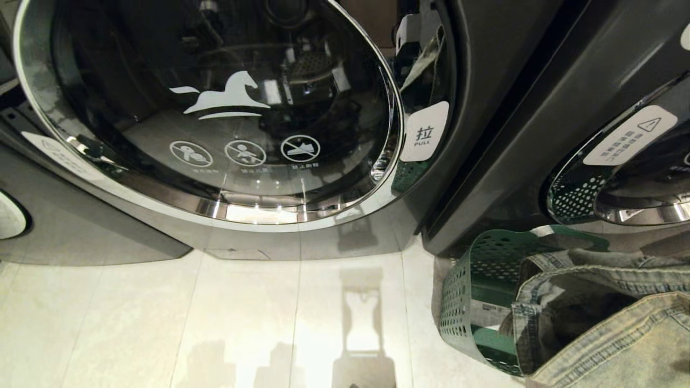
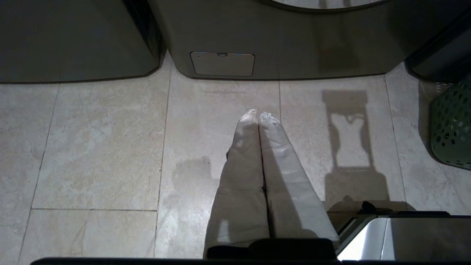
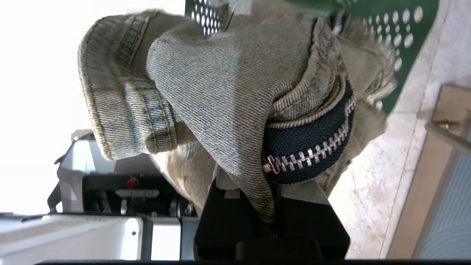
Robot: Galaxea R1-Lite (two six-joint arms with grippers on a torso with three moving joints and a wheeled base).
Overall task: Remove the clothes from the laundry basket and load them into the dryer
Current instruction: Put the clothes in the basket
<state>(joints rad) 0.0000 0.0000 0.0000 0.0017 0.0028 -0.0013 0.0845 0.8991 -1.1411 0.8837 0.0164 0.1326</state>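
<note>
The clothes I see are a washed denim garment (image 3: 220, 92) with a metal zipper. My right gripper (image 3: 265, 191) is shut on a fold of it, and the fabric hides the fingertips. In the head view the denim (image 1: 609, 323) hangs over the green laundry basket (image 1: 474, 269) at the lower right, and that gripper is outside the view. The dryer's round glass door (image 1: 215, 108) fills the upper left and looks shut. My left gripper (image 2: 258, 115) is shut and empty, parked above the floor tiles.
A second machine (image 1: 620, 161) stands to the right of the dryer, just behind the basket. A white PULL label (image 1: 425, 132) sits at the door's right edge. Pale floor tiles (image 1: 242, 323) stretch in front of the dryer. The basket's wall (image 2: 452, 129) shows to the left gripper's right.
</note>
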